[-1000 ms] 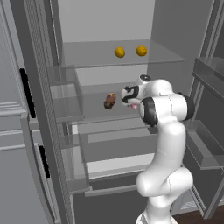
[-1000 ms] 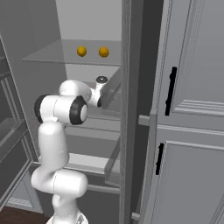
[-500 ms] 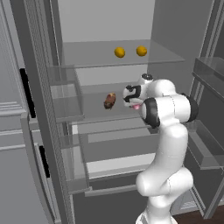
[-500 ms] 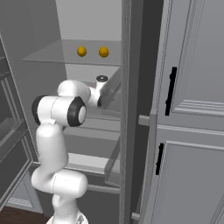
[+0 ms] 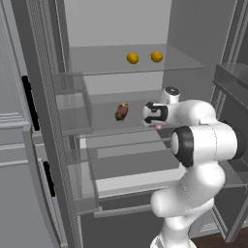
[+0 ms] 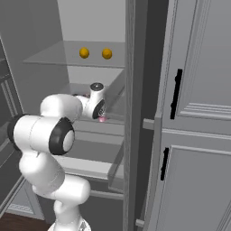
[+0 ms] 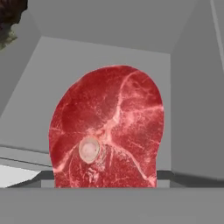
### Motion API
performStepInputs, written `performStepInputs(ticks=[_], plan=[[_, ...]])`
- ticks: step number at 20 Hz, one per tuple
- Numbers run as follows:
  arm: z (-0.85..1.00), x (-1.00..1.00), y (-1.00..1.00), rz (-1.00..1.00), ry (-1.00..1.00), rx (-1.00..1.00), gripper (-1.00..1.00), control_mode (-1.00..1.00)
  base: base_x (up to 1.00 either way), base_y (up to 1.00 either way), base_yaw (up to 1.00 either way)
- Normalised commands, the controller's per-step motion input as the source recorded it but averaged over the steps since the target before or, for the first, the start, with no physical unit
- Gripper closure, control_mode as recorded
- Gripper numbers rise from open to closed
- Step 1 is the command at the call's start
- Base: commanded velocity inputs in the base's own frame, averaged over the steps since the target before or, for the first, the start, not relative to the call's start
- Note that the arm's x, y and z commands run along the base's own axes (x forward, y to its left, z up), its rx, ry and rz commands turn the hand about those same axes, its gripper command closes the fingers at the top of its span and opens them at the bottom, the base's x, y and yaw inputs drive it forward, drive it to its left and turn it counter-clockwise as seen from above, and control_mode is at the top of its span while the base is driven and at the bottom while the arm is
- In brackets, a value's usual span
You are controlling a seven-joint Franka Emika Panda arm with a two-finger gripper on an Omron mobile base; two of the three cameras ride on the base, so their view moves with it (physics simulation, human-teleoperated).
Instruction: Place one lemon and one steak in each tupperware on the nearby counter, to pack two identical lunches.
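- Steak filled the hand view right at the gripper's mouth, its near edge running down to where the finger tips would stand, so it lay directly ahead of the fingers and against them rather than off to one side.
- Finger tips themselves were hidden behind the meat, so a firm clamp could not be told for certain; judging by how close and centred the raw cut sat, the jaws looked closed on it.
- Its long axis ran up and away from the fingers, round bone end nearest them, broad rounded end farthest.
- Gripper sat over the fridge's middle shelf, with a sliver of pink meat showing beneath the hand.
- A second, darker steak lay on that shelf, beside the gripper and apart from it.
- Two lemons rested on the shelf above, well clear of the gripper.
- Next move, as a judgement: draw the hand straight back out of the fridge, keeping the meat clear of the shelf lip.
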Motion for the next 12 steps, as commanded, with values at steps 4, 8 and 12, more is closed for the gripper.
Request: performStepInputs(ticks=[4, 8, 12], plan=[[0.87, -0.95, 0.11, 0.0, 0.01, 0.0, 1.0, -1.0, 0.0, 0.0, 0.0], [0.93, -0.73, 0.11, 0.0, 0.02, 0.0, 1.0, -1.0, 0.0, 0.0, 0.0], [0.63, -0.81, 0.12, 0.0, 0.0, 0.0, 1.0, -1.0, 0.0, 0.0, 0.0]])
